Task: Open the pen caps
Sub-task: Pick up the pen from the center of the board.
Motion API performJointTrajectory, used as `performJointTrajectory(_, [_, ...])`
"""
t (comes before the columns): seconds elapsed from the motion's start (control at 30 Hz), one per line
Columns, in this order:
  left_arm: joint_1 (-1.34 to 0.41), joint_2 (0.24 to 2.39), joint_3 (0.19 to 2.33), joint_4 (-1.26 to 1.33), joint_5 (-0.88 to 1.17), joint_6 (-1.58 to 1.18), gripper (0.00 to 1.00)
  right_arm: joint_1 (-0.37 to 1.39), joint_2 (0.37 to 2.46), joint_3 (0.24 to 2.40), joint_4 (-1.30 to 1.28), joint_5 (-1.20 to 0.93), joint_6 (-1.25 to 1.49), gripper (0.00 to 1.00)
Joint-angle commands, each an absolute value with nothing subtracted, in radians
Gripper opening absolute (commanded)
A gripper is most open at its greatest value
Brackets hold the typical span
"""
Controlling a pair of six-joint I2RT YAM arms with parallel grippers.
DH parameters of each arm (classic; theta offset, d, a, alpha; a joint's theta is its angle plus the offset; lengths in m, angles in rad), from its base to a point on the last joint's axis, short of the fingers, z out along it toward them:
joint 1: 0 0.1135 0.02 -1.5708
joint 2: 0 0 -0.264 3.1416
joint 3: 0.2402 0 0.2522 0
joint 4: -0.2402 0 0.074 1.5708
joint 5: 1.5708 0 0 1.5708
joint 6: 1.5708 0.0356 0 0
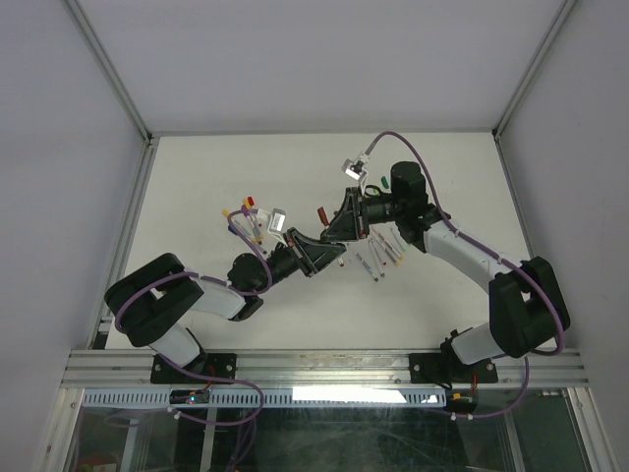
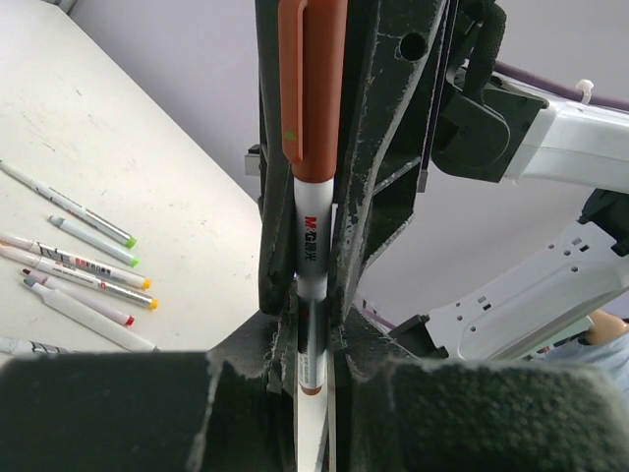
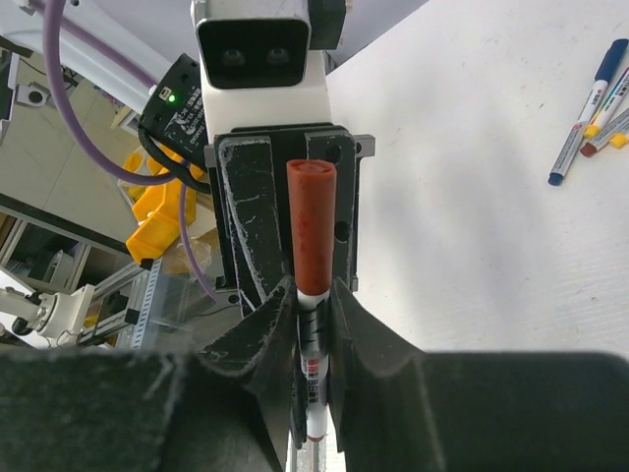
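Note:
A white pen (image 2: 310,241) with a dark red pen cap (image 2: 313,88) on it is held off the table between both grippers. My left gripper (image 2: 314,369) is shut on the lower barrel. My right gripper (image 3: 313,307) is slightly open around the barrel just below the cap (image 3: 311,221). In the top view the left gripper (image 1: 316,258) and right gripper (image 1: 344,228) meet at mid table, and the cap (image 1: 321,214) sticks out beside them. Other capped pens (image 1: 378,256) lie on the table.
Several pens with green, yellow and red caps (image 2: 93,275) lie left of my left gripper. A blue-capped pen (image 3: 590,98) and others lie at the right wrist view's top right. More pens (image 1: 246,218) lie at mid left. A green piece (image 1: 378,184) lies near the right arm.

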State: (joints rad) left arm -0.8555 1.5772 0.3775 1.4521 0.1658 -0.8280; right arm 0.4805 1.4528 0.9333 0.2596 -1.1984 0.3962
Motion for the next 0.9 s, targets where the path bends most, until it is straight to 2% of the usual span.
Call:
performJointTrajectory(0.0, [-0.845,1.549,0.388,1.692,0.182,-0.843,0.0,0.486,1.456,0.995,0.245,-1.182,0.359,0.21])
performJointTrajectory(0.07, [-0.845,1.549,0.386,1.697,0.194,-0.84,0.03,0.486,1.452,0.997,0.241,-1.182,0.359,0.21])
performJointTrajectory(0.17, [-0.846,1.539,0.37,1.715,0.216,-0.823,0.24,0.474,1.439,0.999,0.24,-1.182,0.359,0.21])
performJointTrajectory(0.23, [-0.845,1.521,0.348,1.718,0.229,-0.804,0.43,0.462,1.436,0.999,0.242,-1.182,0.359,0.21])
performJointTrajectory(0.27, [-0.844,1.507,0.334,1.717,0.231,-0.793,0.49,0.456,1.435,0.999,0.241,-1.182,0.359,0.21])
performJointTrajectory(0.33, [-0.839,1.475,0.306,1.713,0.225,-0.775,0.52,0.451,1.434,0.999,0.242,-1.182,0.359,0.21])
performJointTrajectory(0.37, [-0.836,1.459,0.299,1.701,0.218,-0.769,0.51,0.451,1.435,0.998,0.243,-1.182,0.359,0.21])
performJointTrajectory(0.4, [-0.834,1.446,0.297,1.686,0.212,-0.76,0.48,0.452,1.437,0.998,0.25,-1.197,0.37,0.0])
performJointTrajectory(0.53, [-0.83,1.436,0.313,1.589,0.179,-0.749,0.39,0.452,1.449,0.989,0.268,-1.204,0.391,0.0])
performJointTrajectory(0.6, [-0.827,1.44,0.321,1.56,0.149,-0.762,0.24,0.452,1.457,0.987,0.272,-1.203,0.393,0.0])
performJointTrajectory(0.87, [-0.775,1.516,0.35,1.572,0.198,-0.828,0.0,0.466,1.479,0.987,0.268,-1.194,0.391,0.0])
